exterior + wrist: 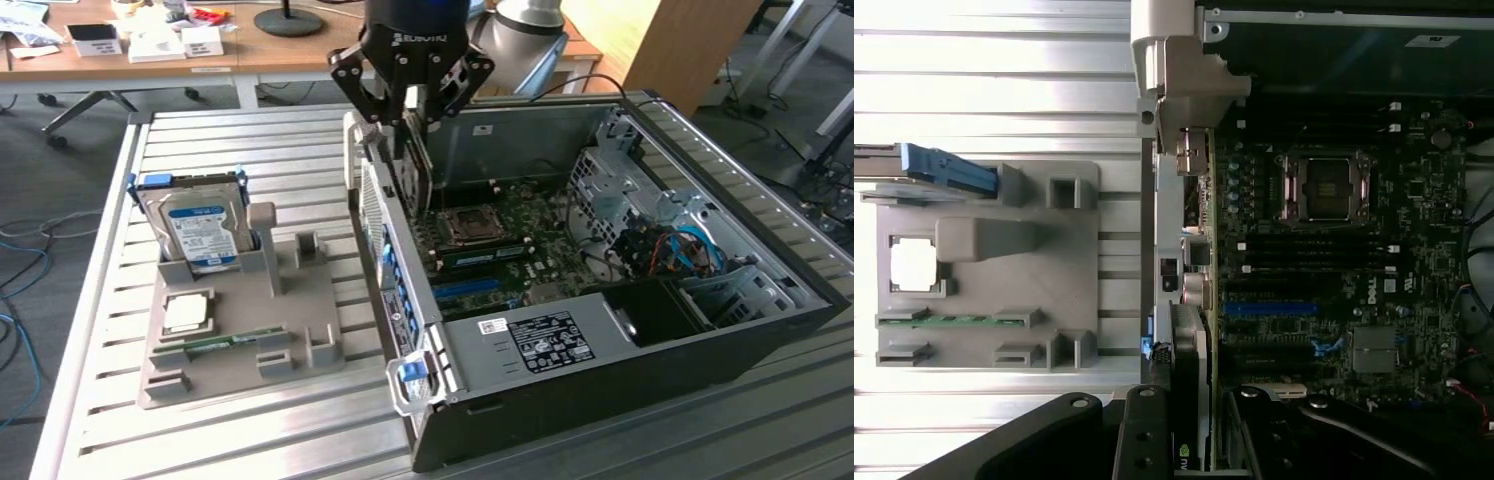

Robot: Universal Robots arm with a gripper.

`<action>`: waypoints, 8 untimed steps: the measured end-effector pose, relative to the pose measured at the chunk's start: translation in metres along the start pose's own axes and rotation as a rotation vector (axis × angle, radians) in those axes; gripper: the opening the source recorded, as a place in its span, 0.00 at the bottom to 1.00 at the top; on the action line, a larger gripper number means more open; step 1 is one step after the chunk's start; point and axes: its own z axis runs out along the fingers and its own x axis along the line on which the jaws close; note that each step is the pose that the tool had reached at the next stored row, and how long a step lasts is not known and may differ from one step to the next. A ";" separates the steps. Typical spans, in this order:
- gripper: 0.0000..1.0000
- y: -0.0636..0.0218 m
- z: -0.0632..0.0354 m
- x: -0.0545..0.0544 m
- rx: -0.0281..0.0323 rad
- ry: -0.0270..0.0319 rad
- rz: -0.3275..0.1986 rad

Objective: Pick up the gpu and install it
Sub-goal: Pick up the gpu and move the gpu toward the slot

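Note:
The gpu [423, 165] hangs upright as a thin dark card, with its silver-grey bracket toward the case's rear wall. My gripper [411, 105] is shut on its top edge. The card is above the motherboard [514, 245] inside the open computer case [627, 400], close to the rear panel and apart from the board. In the wrist view I see the gpu [1190, 350] edge-on between my gripper's [1189, 440] black fingers [1144, 435]. It is not lined up with the blue slot [1269, 310] on the motherboard [1334, 260].
A grey parts holder [267, 345] lies at the exterior view's left of the case on the slatted table [214, 440]. It holds a silver hard drive [200, 232], a processor [187, 312] and a green memory stick [207, 345]. Cables [667, 250] fill the case's far side.

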 end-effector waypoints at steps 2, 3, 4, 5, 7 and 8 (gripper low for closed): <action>0.27 0.0001 0.0001 -0.006 0.0001 0.0001 0.000; 0.27 0.0002 0.0001 -0.009 0.0001 0.0001 0.000; 0.27 0.0002 0.0002 -0.013 0.0001 0.0001 0.000; 0.27 0.0003 0.0003 -0.016 0.0001 0.0001 0.000; 0.27 0.0004 0.0005 -0.022 0.0001 0.0001 0.000; 0.27 0.0005 0.0005 -0.025 0.0001 0.0000 0.000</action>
